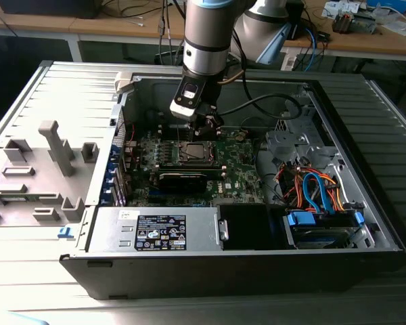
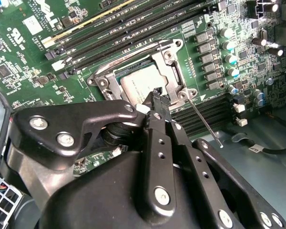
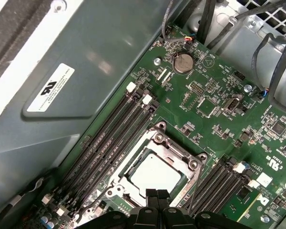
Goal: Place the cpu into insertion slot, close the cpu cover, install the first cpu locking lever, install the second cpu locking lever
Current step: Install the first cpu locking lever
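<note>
The open black metal computer case (image 1: pixel 189 271) holds a green motherboard (image 1: pixel 240 172). In its square insertion slot (image 1: pixel 193 152) lies the silvery square cpu (image 3: pixel 155 172), with the dull silver cpu cover (image 3: pixel 174 143) flat over it. The black hand (image 3: pixel 156 202), fingers pressed together and empty, hangs at the cover's edge. A thin metal locking lever (image 2: pixel 205 121) juts free.

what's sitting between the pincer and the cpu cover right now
Nothing visible does. In the first wrist view the pincer hangs right at the edge of the cpu cover, which lies flat around the cpu, with no cable or part between them.
</note>
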